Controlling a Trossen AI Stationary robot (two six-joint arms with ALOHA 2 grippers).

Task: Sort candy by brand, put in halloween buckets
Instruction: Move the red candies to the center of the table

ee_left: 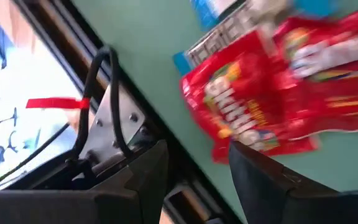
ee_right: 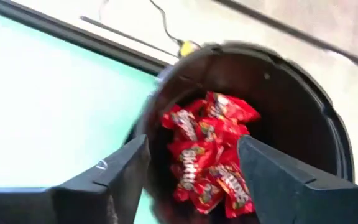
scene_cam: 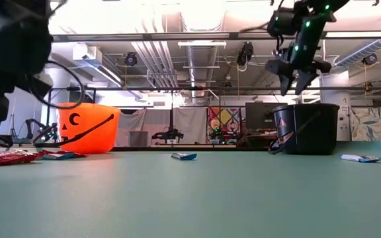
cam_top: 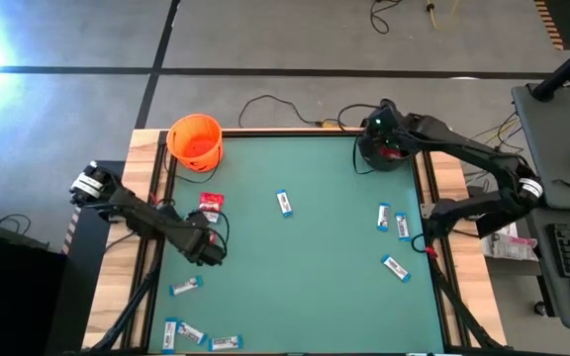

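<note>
Red candy packets (cam_top: pixel 210 205) lie on the green table near the orange bucket (cam_top: pixel 194 141); they fill the left wrist view (ee_left: pixel 272 106). My left gripper (cam_top: pixel 208 247) is open and empty just to the near side of them (ee_left: pixel 197 180). My right gripper (cam_top: pixel 388 144) is open and empty above the black bucket (scene_cam: pixel 306 129), which holds several red packets (ee_right: pixel 207 155). Its fingers point down over the bucket's mouth (scene_cam: pixel 295 78). Light blue bars lie scattered on the table, one near the middle (cam_top: pixel 284 203).
More blue bars lie at the right (cam_top: pixel 383 217) (cam_top: pixel 396 268) and near the front left corner (cam_top: pixel 185 287) (cam_top: pixel 191 334). A blue bar (ee_left: pixel 219 9) lies beside the red packets. The table has a wooden frame (cam_top: pixel 146 213). A cable (cam_top: pixel 265 104) runs behind the far edge.
</note>
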